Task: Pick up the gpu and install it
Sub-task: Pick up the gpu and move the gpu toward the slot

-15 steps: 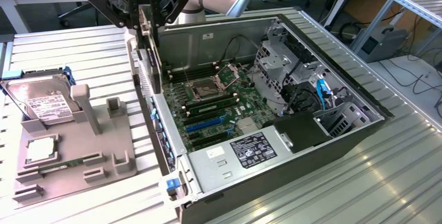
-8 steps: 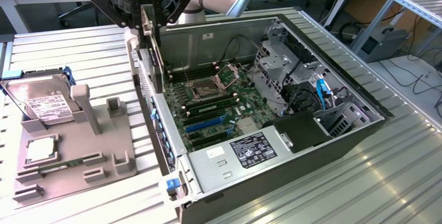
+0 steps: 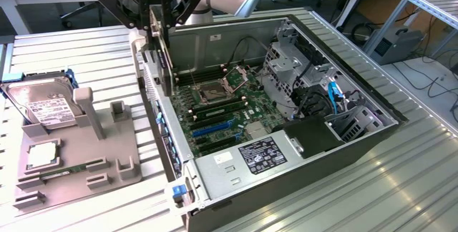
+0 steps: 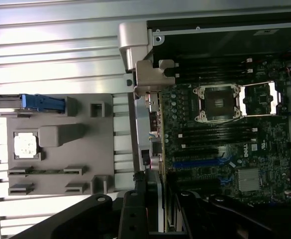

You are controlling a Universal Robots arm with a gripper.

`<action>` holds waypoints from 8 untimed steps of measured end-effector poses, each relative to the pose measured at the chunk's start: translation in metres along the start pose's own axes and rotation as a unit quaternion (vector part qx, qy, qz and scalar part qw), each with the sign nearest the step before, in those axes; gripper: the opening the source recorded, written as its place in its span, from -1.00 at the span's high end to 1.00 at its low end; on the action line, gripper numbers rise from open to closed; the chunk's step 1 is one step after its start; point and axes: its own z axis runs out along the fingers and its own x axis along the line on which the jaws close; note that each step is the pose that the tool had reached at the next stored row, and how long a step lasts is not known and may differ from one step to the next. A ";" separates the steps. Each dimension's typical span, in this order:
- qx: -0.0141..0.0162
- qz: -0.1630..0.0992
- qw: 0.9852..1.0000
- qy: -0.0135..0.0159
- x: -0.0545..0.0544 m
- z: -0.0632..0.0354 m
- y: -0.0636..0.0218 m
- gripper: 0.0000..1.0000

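Item: gpu [image 3: 165,67], carried on edge

Gripper [image 3: 159,28] pinches the gpu upright, just inside the open computer case's [image 3: 301,189] wall on the exterior view's left, over the motherboard's [image 3: 218,122] far end.

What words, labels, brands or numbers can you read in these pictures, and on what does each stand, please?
"ROBOTIQ": on the body of the tool.
"DELL": printed sideways on the motherboard.
Hard drive label: too small to read.
Power supply label: too small to read.
White sticker on the case wall: too small to read.
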 end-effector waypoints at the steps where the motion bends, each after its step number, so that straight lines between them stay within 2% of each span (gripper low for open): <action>1: 0.000 0.000 1.000 0.000 -0.001 0.0001 0.0001 0.45; 8: 0.001 0.000 1.000 0.000 -0.004 0.0006 0.0003 0.45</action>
